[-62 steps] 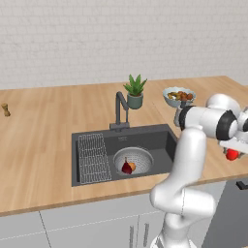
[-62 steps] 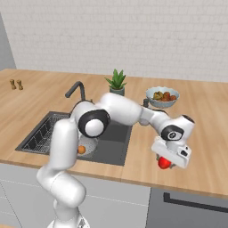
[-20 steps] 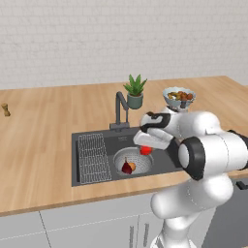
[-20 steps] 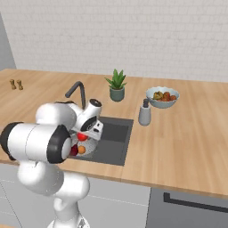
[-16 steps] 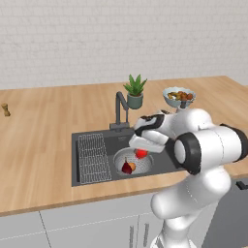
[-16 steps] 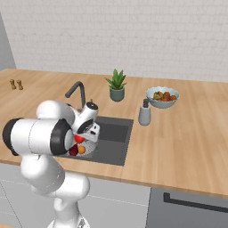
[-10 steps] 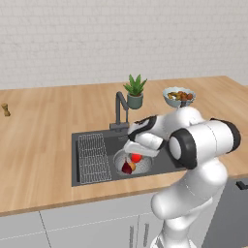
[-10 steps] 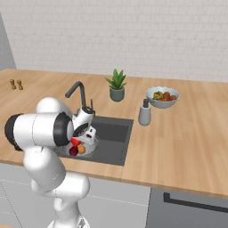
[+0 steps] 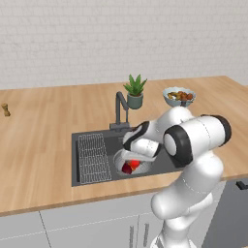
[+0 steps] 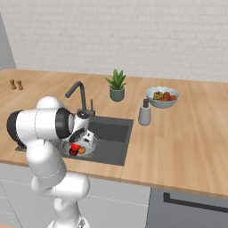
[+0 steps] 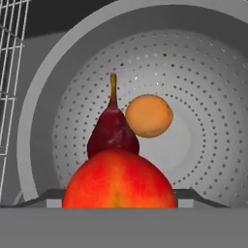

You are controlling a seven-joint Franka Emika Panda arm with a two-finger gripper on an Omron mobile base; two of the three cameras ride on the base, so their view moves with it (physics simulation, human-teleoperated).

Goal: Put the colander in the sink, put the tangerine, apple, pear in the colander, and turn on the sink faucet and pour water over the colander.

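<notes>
Down into the basin the arm has swung since three seconds back, carrying the apple from over the tabletop right of the sink to just above the colander. The pincer (image 9: 134,162) grips the round red-and-yellow apple (image 11: 119,179), jaws wide around its girth, presumably so it can be let go gently rather than dropped from height. In the hand view the apple sits at 6 o'clock, the maroon pear with a brown stem (image 11: 112,131) just past it at 12, and the small orange tangerine (image 11: 148,115) at 1 o'clock, both lying in the silver-grey perforated metal colander (image 11: 203,97). That colander rests in the dark grey rectangular sink (image 9: 109,142), right of the wire grid rack (image 9: 93,157). Behind stands the slim dark faucet (image 9: 119,109), with no stream visible. Fingertips show on either side of the apple, and the colander's handles are cut off.
</notes>
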